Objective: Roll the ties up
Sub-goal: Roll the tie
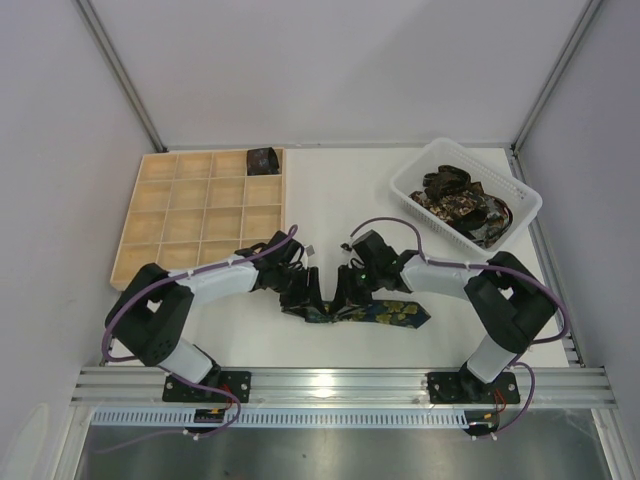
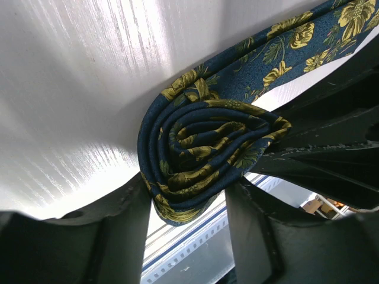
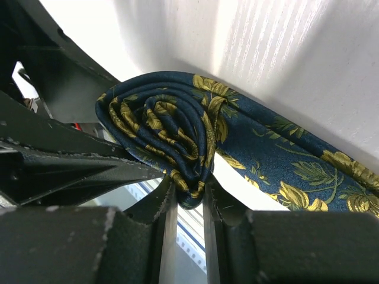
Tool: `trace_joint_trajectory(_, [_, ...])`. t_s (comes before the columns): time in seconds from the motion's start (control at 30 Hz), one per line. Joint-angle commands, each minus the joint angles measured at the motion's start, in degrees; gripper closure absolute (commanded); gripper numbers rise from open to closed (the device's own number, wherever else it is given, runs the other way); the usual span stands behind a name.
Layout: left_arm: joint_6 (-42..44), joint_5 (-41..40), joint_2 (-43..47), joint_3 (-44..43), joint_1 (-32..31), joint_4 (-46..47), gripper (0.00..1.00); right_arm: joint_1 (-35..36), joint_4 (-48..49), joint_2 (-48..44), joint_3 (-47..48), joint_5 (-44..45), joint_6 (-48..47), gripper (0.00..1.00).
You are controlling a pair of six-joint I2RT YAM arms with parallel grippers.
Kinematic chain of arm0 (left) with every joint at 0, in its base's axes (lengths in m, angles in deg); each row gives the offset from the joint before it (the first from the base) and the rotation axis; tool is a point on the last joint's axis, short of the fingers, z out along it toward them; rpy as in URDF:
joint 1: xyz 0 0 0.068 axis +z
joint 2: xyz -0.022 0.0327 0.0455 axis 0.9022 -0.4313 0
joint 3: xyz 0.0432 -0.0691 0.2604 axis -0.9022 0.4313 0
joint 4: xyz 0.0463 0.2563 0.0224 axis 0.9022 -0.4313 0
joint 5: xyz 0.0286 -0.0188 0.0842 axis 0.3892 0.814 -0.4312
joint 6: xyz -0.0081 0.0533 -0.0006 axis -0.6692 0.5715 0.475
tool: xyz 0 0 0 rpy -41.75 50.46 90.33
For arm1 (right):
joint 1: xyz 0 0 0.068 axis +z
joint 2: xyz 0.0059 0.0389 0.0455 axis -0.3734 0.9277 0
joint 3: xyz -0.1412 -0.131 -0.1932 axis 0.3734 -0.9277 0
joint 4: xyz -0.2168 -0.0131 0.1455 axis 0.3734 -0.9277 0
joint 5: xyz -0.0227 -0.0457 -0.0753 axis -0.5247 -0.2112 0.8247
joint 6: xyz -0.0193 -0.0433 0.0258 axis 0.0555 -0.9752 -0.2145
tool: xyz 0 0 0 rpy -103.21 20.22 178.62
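Note:
A navy tie with yellow-green flowers (image 1: 395, 313) lies near the table's front edge, its left end wound into a roll (image 1: 322, 312). My left gripper (image 1: 300, 296) and right gripper (image 1: 350, 294) meet at this roll from either side. In the left wrist view the roll (image 2: 201, 148) sits between my left gripper's (image 2: 186, 189) fingers, touching both. In the right wrist view my right gripper (image 3: 188, 192) pinches the roll's (image 3: 160, 124) lower edge with narrow jaws. The tie's free length (image 3: 296, 171) runs off to the right.
A white slotted basket (image 1: 520, 190) at the back right holds several dark ties (image 1: 458, 205). A pale wooden grid tray (image 1: 200, 215) at the back left holds one rolled dark tie (image 1: 262, 160) in its far right cell. Metal rails run along the near edge.

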Motion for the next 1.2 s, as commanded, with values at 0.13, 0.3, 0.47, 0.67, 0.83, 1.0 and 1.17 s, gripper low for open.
trace_joint_trajectory(0.13, [1.50,2.18,-0.58,1.05,-0.36,0.39,0.39,-0.31,-6.70,0.44,7.34,2.85,-7.76,0.92])
trace_joint_trajectory(0.3, [1.15,2.44,-0.67,1.14,-0.27,2.58,0.34,-1.01,-8.56,2.82,9.10,2.59,-12.16,0.92])
trace_joint_trajectory(0.47, [0.54,2.62,-1.37,1.40,-0.36,4.43,0.32,-2.85,-7.16,4.49,8.05,0.84,-14.27,0.92])
trace_joint_trajectory(0.67, [0.36,1.31,-1.64,2.02,-0.27,6.63,0.32,-5.31,-6.89,6.86,8.13,-0.22,-17.96,0.90])
trace_joint_trajectory(0.83, [0.36,-1.24,0.03,1.76,-0.27,7.16,0.31,-7.60,-6.10,8.36,7.96,-2.59,-18.32,0.89])
trace_joint_trajectory(1.0, [2.20,-5.28,1.09,-0.70,-0.27,5.24,0.28,-8.66,-5.13,8.88,8.31,-4.79,-17.88,0.89])
trace_joint_trajectory(1.17, [4.66,-8.10,0.30,-2.81,-0.18,4.96,0.23,-8.75,-4.78,9.59,8.75,-6.37,-17.70,0.89])
